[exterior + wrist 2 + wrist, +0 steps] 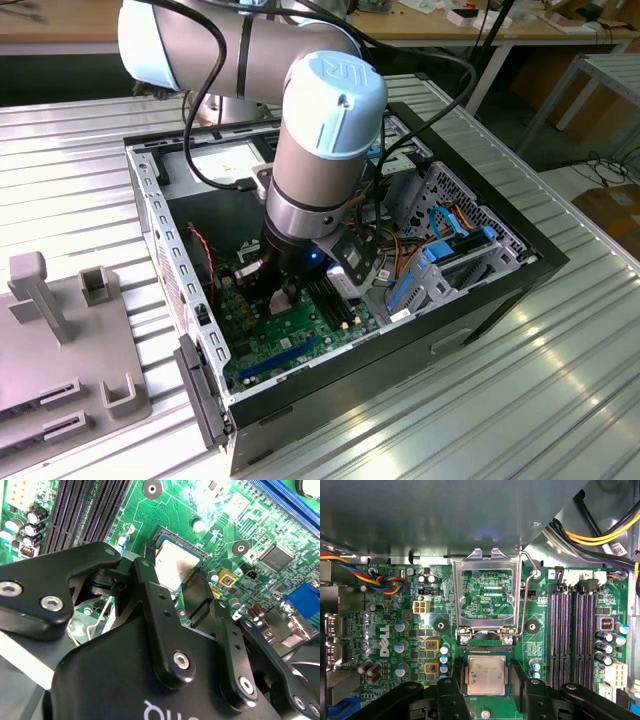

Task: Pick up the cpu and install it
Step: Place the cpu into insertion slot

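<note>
The cpu (486, 675) (174, 565), a silvery square with a thin green rim, lies flat in the black socket on the green motherboard (390, 630). My gripper (487, 681) (175, 577) reaches down over it, and its black fingers (457, 690) sit against two opposite edges of the chip, shut on it. The socket's metal load plate (487, 597) stands flipped open beside the cpu, with its wire lever (525, 595) raised. In the exterior view the gripper (280, 295) is low inside the open computer case (160, 220), under the arm's wrist.
Black memory slots (575, 635) run alongside the socket, and coloured cables (385, 582) cross the board's other side. A drive cage with blue latches (450, 250) and the case walls hem the arm in. A grey fixture (60, 340) stands on the ribbed table at the exterior view's left.
</note>
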You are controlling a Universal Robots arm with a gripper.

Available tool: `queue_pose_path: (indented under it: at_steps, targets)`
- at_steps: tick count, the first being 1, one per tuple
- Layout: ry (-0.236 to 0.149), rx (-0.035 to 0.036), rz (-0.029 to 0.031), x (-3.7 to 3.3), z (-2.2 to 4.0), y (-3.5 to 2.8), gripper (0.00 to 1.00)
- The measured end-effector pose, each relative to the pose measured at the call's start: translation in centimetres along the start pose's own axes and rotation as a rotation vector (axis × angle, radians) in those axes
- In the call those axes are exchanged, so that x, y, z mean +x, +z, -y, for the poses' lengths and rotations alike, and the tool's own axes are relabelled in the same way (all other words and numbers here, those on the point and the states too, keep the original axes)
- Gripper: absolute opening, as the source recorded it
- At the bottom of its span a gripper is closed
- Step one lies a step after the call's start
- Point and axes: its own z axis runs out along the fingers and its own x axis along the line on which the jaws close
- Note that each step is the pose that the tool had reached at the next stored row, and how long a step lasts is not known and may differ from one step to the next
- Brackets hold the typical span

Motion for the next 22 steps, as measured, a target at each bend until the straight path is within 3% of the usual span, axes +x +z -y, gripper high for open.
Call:
queue_pose_path:
  at_steps: [22]
  targets:
    - [0.000,-0.0073,0.0002,-0.01,0.00,0.06,0.47]
